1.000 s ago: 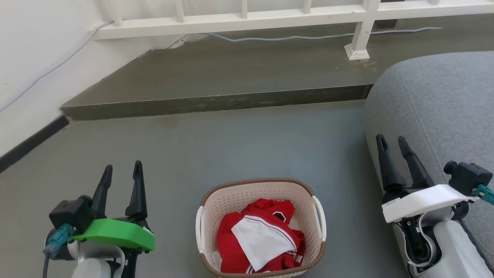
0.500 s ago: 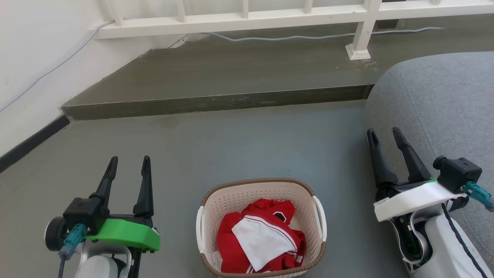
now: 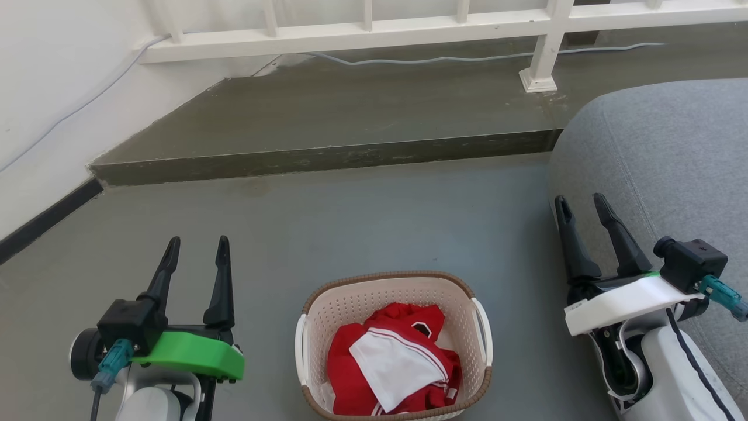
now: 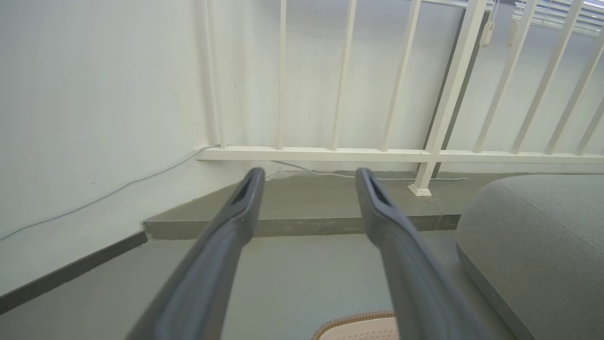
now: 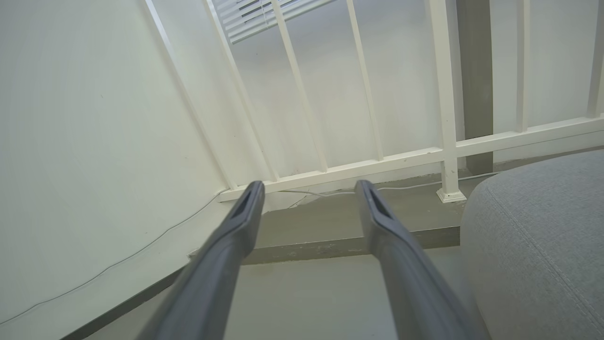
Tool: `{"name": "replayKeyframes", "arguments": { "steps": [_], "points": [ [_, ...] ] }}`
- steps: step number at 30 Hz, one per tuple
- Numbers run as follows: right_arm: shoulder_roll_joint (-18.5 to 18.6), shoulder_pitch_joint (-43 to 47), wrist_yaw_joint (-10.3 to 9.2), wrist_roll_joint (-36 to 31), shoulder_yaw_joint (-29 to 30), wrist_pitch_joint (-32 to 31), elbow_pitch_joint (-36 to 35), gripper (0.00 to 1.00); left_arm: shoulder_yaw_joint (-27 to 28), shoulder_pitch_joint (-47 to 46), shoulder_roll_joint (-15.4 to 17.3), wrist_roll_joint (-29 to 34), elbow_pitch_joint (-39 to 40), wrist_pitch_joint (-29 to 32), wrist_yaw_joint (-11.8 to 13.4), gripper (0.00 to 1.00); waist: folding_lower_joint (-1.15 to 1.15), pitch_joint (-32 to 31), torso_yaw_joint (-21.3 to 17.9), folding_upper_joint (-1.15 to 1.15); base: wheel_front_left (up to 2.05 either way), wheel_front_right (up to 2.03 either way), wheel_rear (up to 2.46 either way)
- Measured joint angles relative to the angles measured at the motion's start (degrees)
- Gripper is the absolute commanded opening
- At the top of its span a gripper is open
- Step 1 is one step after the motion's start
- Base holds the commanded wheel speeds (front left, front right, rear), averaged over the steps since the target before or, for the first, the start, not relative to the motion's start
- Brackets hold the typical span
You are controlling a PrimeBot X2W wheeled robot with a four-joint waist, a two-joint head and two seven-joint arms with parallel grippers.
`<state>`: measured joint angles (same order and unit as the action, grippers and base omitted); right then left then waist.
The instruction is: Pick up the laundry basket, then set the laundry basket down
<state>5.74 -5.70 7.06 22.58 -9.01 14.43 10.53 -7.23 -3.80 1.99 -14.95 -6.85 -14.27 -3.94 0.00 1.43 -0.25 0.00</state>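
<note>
The laundry basket (image 3: pixel 388 301), cream with perforated walls, a brown rim and white side handles, stands on the grey floor at the bottom centre of the head view. Red and white clothes (image 3: pixel 394 365) lie inside it. A corner of its brown rim (image 4: pixel 354 321) shows at the bottom of the left wrist view. My left gripper (image 3: pixel 197 245) is open, to the left of the basket and apart from it. On the basket's right my right gripper (image 3: pixel 580 202) is open too, close beside a grey cushion. Both hold nothing, as the left gripper (image 4: pixel 306 174) and right gripper (image 5: pixel 306 186) show in their wrist views.
A grey cushioned seat (image 3: pixel 672 158) fills the right side. A raised concrete step (image 3: pixel 327 158) crosses the floor ahead, with a white railing (image 3: pixel 374 29) and a cable (image 3: pixel 444 57) on it. A white wall with a dark skirting (image 3: pixel 47 213) runs on the left.
Both grippers moved up and slightly inward from a second ago, then held nearly still. The view shifted slightly. The basket has not moved on the floor.
</note>
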Motion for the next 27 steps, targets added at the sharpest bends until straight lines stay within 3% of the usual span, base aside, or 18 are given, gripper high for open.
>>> {"name": "replayKeyframes", "arguments": {
  "steps": [11,27],
  "points": [
    [-0.14,0.01,0.0,-1.49,0.63,0.0,0.23,1.0,-0.19,0.0,0.0,-0.66,0.91,-0.15,0.47,1.0,0.0,1.08,-0.48,0.0,0.0,0.0,0.0],
    [0.15,-0.6,0.01,-2.15,2.96,0.0,0.69,1.0,-1.99,-2.3,0.01,-1.97,2.42,-0.15,1.0,1.0,0.0,7.52,-1.23,0.0,0.0,0.0,0.0]
  ]
}}
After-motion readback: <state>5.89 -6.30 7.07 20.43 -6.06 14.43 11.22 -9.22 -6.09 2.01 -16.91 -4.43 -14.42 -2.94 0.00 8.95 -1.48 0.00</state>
